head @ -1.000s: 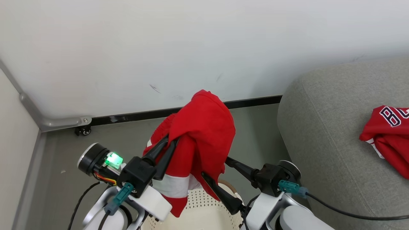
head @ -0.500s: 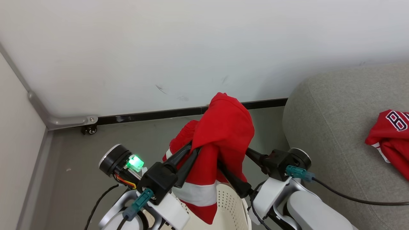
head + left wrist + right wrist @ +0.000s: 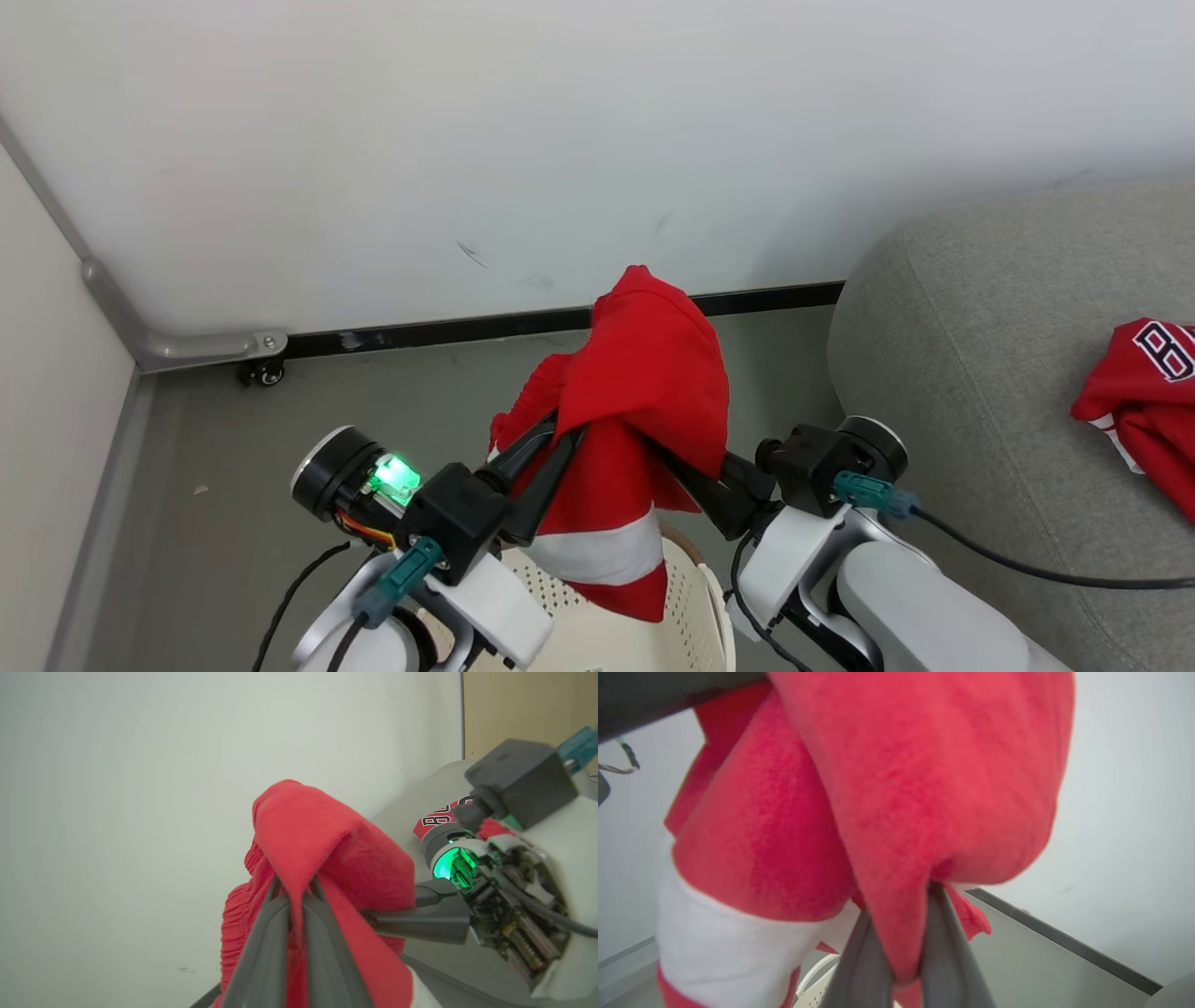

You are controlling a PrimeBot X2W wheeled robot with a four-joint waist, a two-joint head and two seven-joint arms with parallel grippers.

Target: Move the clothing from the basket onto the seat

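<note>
Held item: the left gripper (image 3: 558,434) is closed tight on a fold of the red garment (image 3: 653,373), with the cloth pinched between its fingers and draped over their tips. The right gripper (image 3: 695,481) is clamped on the same garment at the side nearer the seat (image 3: 971,355) (the right wrist view shows a tuck of fabric squeezed between both fingers).

Position: the garment hangs in the air above the basket (image 3: 698,597). Its white band and lower hem dangle just over the rim, and no part of it rests on the seat.

Judgement: the two-point hold keeps the cloth bunched and clear of the basket wall, ready for a carry to the right.

A second red garment (image 3: 1139,392) with black lettering lies on the seat, well apart.
</note>
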